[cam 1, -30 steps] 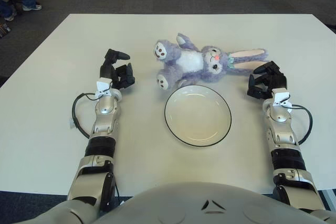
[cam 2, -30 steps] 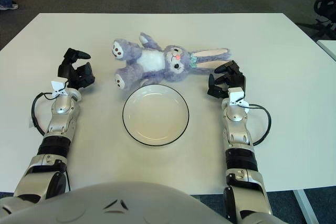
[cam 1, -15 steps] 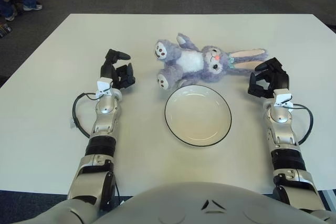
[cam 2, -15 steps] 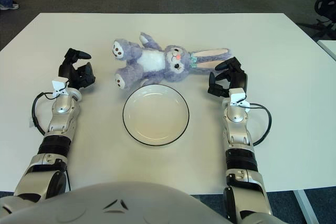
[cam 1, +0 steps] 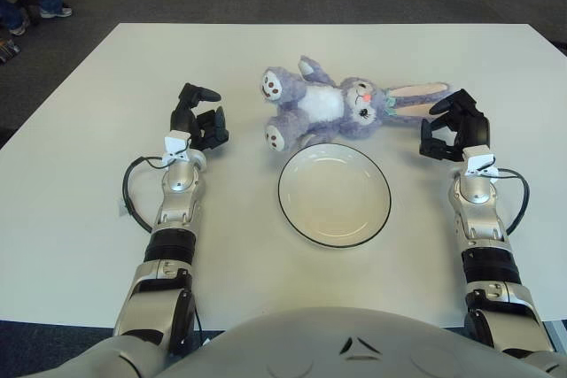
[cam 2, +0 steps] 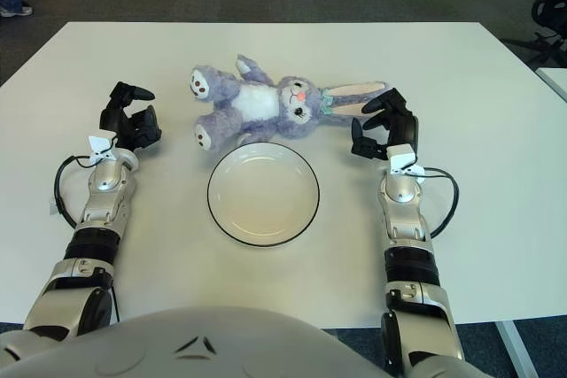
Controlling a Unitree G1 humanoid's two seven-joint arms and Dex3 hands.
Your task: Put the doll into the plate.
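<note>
The left hand (cam 1: 198,119) shows left of the doll, well apart from it, fingers loosely curled around nothing. The purple plush rabbit (cam 1: 341,104) lies face-up on the white table (cam 1: 80,130), just beyond the far rim of the plate (cam 1: 334,194), long axis left to right: feet left, ears right. The right hand (cam 1: 452,125) sits just beside the ear tips, fingers curled, probably not touching. Bare tabletop surrounds everything.

Head-mounted stereo pair, looking forward and down, both sharing the table (cam 1: 80,219), slightly offset.
</note>
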